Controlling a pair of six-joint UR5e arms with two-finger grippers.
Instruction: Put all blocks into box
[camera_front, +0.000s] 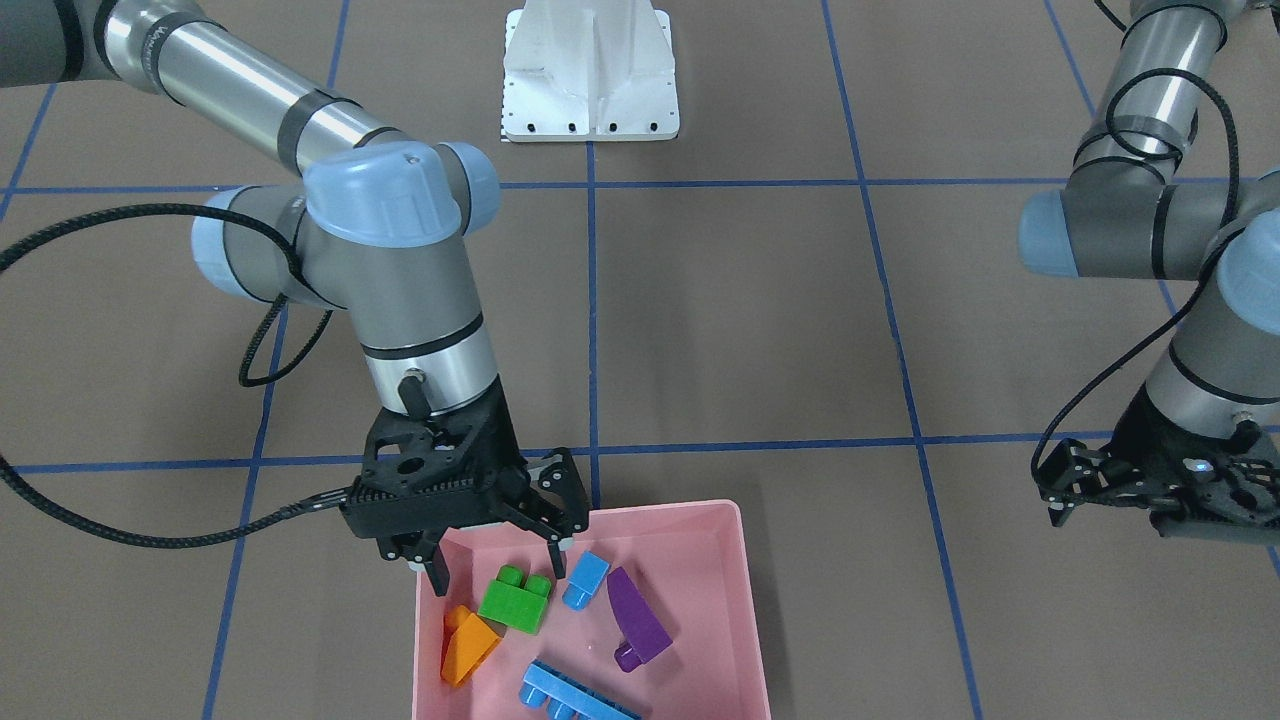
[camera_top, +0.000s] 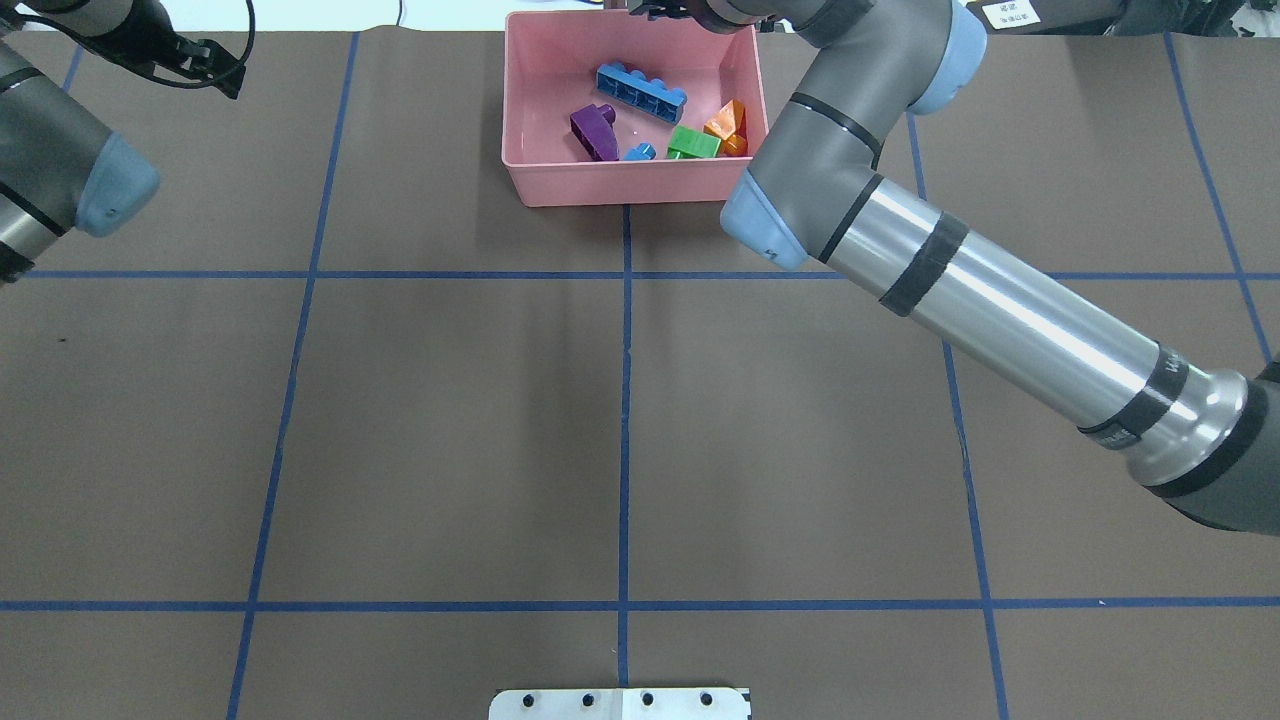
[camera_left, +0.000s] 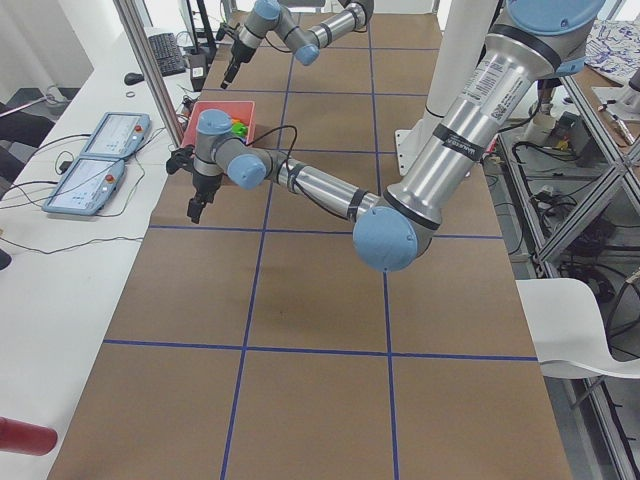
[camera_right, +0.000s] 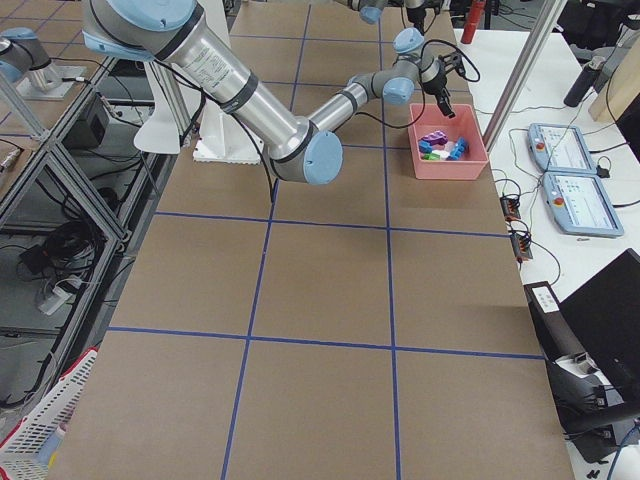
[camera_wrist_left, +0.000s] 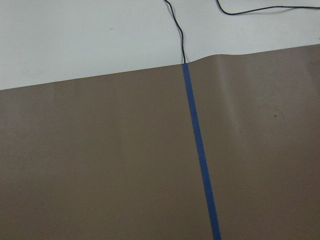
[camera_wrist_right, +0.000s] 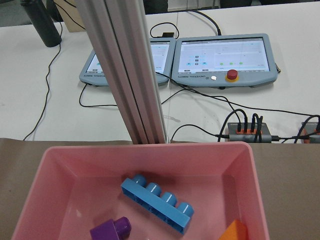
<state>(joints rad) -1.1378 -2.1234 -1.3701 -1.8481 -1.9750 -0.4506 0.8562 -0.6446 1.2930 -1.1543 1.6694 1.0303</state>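
Note:
The pink box (camera_front: 745, 600) stands at the table's far edge and holds all five blocks: the orange wedge (camera_front: 465, 645), the green two-stud (camera_front: 515, 598), the small blue one-stud (camera_front: 585, 580), the purple curved wedge (camera_front: 635, 620) and the long blue four-stud (camera_front: 570, 698). My right gripper (camera_front: 497, 560) is open and empty. It hangs over the box's corner, above the green and orange blocks. The right wrist view shows the long blue block (camera_wrist_right: 157, 202) inside the box (camera_wrist_right: 150, 152). My left gripper (camera_front: 1050, 495) is open and empty, far to the side of the box.
A white metal base plate (camera_front: 590, 80) sits at the robot's side of the table. Beyond the box stand an aluminium post (camera_wrist_right: 125, 75) and two control tablets (camera_wrist_right: 225, 57) with cables. Blue tape lines cross the brown table cover.

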